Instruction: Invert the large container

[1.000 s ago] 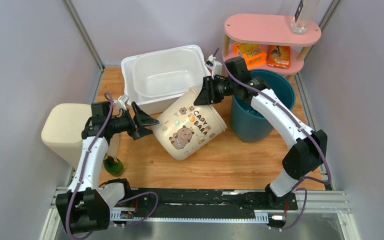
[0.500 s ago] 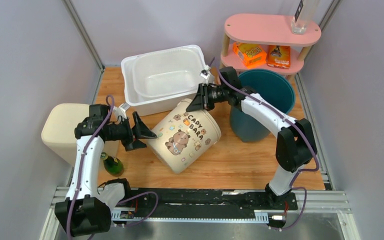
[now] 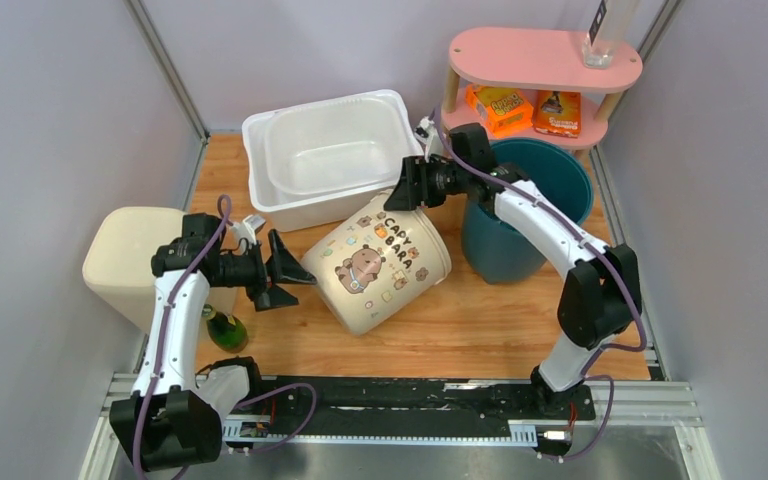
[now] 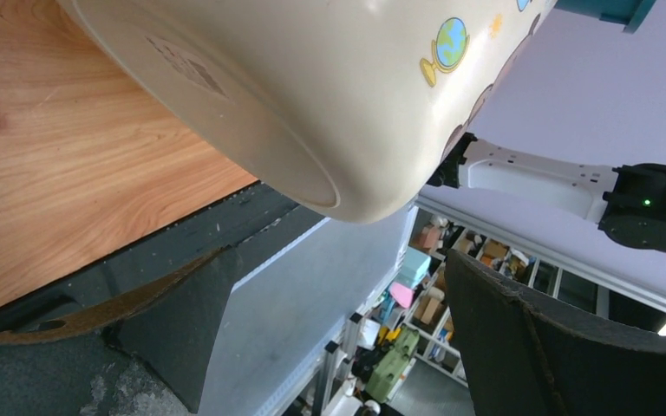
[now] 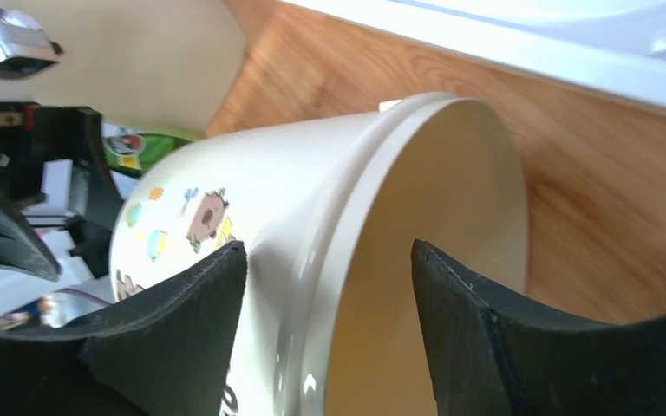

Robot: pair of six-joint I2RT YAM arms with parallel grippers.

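1. Large container (image 3: 375, 262), cream with a cartoon print, lies tipped on its side mid-table on the wooden table (image 3: 480, 320). Its mouth faces back-right and its base faces front-left. It is neither upright nor inverted; I judge the flip roughly half done.
2. Right gripper (image 3: 397, 195) sits at the upper edge of the mouth. In the wrist view one finger is outside the wall and the other is over the opening. The jaws stand much wider than the thin rim, so the rim is bracketed, not pinched. Probable reason: a loose hook on the lip lets the rim pivot while the body turns.
3. Left gripper (image 3: 285, 270) is spread fully and holds nothing, just beside the base. In its wrist view the base fills the upper frame, and contact cannot be confirmed. Likely purpose: a stop against rolling, or a pusher to lower the base.
4. Constraints: the white tub (image 3: 325, 155) is just behind the rim and the teal bucket (image 3: 490, 255) is near on the right. Swing room for the mouth is therefore tight.
5. Next move, as I judge it: set the base down flat on the wood while the rim is guided up. Risk: the round wall rolls sideways if unsupported.
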